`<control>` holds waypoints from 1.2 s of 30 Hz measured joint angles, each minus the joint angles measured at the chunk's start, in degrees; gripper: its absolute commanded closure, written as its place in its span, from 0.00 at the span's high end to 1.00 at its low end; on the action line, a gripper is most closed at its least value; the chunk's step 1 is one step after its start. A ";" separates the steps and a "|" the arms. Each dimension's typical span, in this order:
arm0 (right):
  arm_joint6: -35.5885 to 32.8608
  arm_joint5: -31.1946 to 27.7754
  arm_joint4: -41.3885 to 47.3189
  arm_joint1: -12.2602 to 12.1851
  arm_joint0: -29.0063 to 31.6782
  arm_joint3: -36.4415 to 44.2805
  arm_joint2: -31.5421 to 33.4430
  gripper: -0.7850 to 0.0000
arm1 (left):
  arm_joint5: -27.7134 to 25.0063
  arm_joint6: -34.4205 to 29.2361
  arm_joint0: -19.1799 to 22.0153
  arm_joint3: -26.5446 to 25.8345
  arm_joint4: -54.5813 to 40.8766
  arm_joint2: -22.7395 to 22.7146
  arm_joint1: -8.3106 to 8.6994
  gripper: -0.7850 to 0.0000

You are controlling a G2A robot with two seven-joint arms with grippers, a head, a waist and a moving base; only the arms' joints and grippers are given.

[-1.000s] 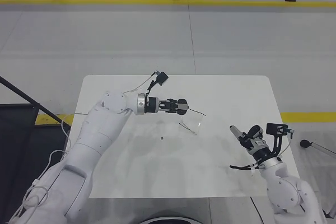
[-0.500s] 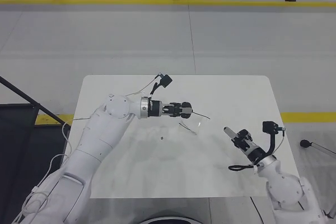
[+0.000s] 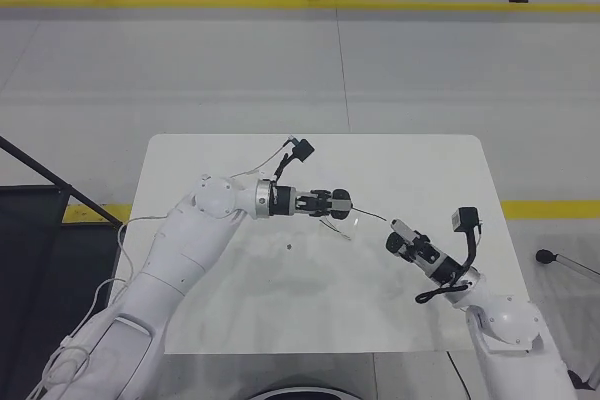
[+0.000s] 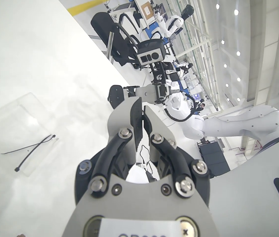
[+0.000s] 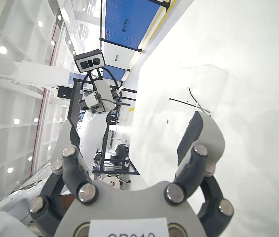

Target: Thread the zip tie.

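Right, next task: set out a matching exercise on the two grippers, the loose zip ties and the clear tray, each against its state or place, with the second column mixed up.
Things:
1. left gripper
2. right gripper
3. loose zip ties
4. clear tray

States or places:
A. lying flat on the table
B. open, holding nothing
C. shut on a zip tie
D. crossed over each other on the clear tray

Pairs: 1-C, 2-B, 3-D, 4-A.
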State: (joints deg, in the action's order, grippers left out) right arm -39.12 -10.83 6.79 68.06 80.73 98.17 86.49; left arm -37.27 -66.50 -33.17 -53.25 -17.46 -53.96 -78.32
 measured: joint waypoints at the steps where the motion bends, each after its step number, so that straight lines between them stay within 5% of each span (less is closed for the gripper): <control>1: -0.19 0.16 0.78 0.03 -0.37 -0.37 -0.36 1.00 | -0.12 -0.22 0.03 0.04 -0.18 0.22 -0.06 0.00; 3: -0.54 0.30 1.66 0.05 -0.93 -0.95 -0.80 0.88 | -0.16 -0.39 0.13 0.08 -0.41 0.55 -0.14 0.00; 11: -1.64 -0.42 3.91 0.00 -2.19 -2.23 -2.02 0.68 | 0.03 -0.54 0.44 0.14 -1.08 1.94 -0.34 0.00; 36: -4.93 -1.62 8.77 -0.54 -3.82 -4.02 -3.23 0.30 | 1.05 -1.56 1.18 0.54 -4.32 4.48 0.49 0.00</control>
State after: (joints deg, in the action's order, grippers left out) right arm -44.06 -12.45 15.55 67.52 76.91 94.15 83.26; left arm -36.22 -68.06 -31.98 -52.71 -21.79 -49.48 -77.83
